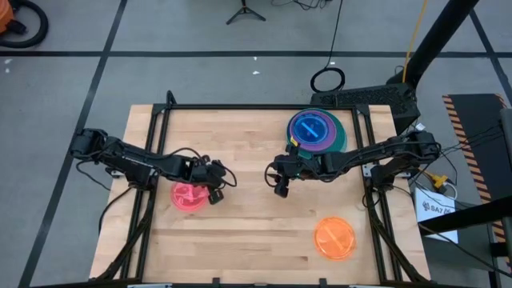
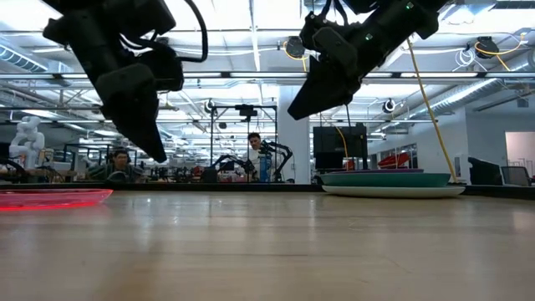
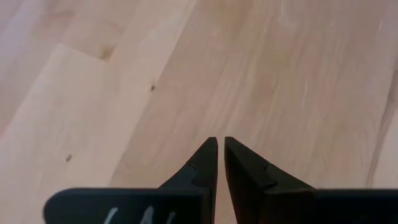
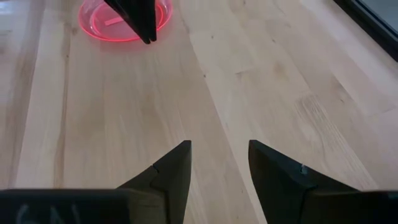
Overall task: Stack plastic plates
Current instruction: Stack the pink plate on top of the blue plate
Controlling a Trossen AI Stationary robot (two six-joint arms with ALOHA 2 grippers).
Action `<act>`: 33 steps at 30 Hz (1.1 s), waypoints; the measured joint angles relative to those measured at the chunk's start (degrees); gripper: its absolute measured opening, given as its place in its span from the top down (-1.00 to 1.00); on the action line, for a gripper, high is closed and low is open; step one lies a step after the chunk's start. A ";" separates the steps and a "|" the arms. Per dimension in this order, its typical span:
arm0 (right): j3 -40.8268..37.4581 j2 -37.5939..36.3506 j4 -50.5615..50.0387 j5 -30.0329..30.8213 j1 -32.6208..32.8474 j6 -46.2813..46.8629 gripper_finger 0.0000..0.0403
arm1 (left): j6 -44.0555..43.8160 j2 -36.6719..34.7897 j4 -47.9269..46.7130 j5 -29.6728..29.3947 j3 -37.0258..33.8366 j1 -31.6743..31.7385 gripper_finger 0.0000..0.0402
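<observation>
A pink-red plate (image 1: 189,196) lies flat on the wood left of centre; it also shows in the low view (image 2: 50,198) and the right wrist view (image 4: 102,25). My left gripper (image 1: 214,197) hangs shut just right of that plate, above the table (image 2: 159,155), over bare wood (image 3: 220,146). My right gripper (image 1: 281,190) is open, raised over the table's middle (image 4: 219,149). A stack of plates (image 1: 317,130) stands near the far edge: dark green rim lowest, purple above it, blue on top. An orange plate (image 1: 334,238) lies near the front right.
Bare wood lies between the two grippers and along the near edge. Black frame rails (image 1: 240,106) border the table's far and side edges. In the low view people (image 2: 253,146) and equipment show in the room beyond the table.
</observation>
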 joint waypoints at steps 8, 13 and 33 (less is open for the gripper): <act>-0.04 0.00 1.55 -0.01 -0.02 2.17 0.23 | 5.10 0.00 -8.04 0.08 3.63 0.48 0.83; -0.04 0.00 1.27 -0.31 -0.04 4.63 0.23 | 14.69 0.00 -18.17 0.14 7.80 0.45 0.83; -0.04 0.00 -4.29 -3.43 0.35 -1.91 0.23 | 19.48 -0.02 -38.69 0.73 10.59 1.00 0.25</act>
